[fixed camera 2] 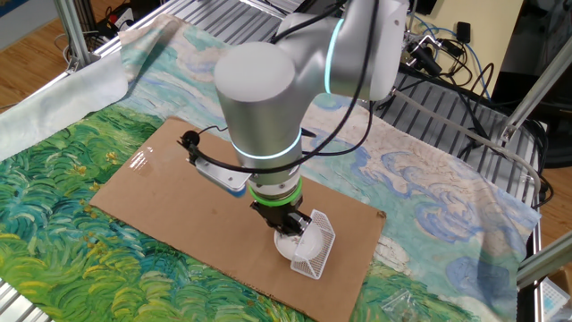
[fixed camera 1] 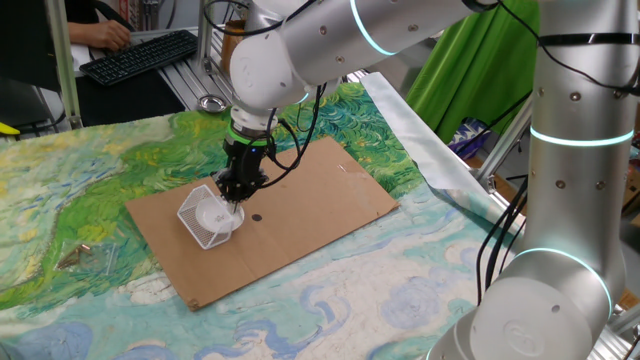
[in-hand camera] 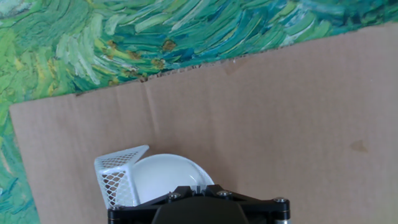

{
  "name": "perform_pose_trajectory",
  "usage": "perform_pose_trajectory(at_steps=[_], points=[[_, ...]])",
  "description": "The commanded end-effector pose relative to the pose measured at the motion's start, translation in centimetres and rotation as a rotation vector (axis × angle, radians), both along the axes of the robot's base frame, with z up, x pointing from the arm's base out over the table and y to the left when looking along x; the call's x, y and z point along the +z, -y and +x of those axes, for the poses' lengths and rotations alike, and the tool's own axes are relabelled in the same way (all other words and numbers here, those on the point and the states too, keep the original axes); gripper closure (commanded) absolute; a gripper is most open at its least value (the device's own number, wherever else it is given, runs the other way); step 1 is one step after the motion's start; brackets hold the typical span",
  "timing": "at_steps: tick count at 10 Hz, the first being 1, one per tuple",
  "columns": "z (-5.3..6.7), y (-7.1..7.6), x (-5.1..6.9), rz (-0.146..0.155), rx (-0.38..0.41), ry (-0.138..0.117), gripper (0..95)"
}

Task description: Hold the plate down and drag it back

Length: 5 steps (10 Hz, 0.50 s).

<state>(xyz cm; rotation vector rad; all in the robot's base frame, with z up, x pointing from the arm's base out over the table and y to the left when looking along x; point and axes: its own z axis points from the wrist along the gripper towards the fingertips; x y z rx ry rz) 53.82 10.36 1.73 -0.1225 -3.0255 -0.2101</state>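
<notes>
No writing, label, brand or number could be read anywhere on the table, arm or surroundings.

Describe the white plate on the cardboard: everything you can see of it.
The plate is small, round, white and shallow, smooth and glossy like ceramic or plastic. It lies flat on the brown cardboard sheet, partly inside or against the white wire-mesh basket at its edge. The tool is down on top of it, hiding a small part of its surface; whether the fingers press it cannot be told. In the hand view a large part of its surface shows past the tool body.
</notes>
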Motion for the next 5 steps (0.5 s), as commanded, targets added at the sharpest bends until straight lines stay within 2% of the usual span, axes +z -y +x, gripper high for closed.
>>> perform_pose_trajectory(at_steps=[1,5], points=[[0.1,0.2,0.0,-0.007,0.005,-0.001,95.0],[0.4,1.4,-0.1,-0.024,0.030,0.004,95.0]])
